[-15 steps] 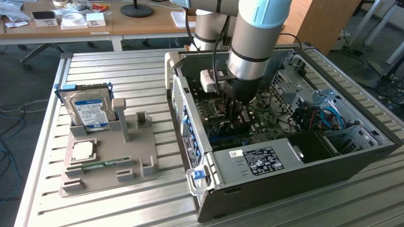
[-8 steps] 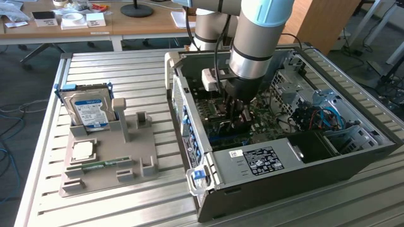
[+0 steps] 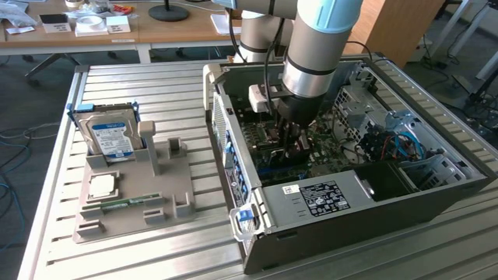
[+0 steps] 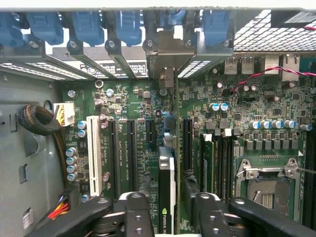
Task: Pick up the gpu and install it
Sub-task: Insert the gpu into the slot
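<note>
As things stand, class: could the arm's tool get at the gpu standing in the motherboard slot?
Probably yes. The tool is open, its fingers standing either side of the gpu, which stands on edge in the computer case. Nothing shows between them.

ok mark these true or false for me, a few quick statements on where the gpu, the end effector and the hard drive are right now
1. The end effector is down inside the computer case. True.
2. The gpu lies on the grey holder beside the case. False: it stands on edge on the motherboard, between the end effector's fingers.
3. The hard drive stands upright in the grey holder. True.
4. The end effector is clamped shut on the gpu. False: it is open, with a finger on either side of the card and a gap showing at each.
</note>
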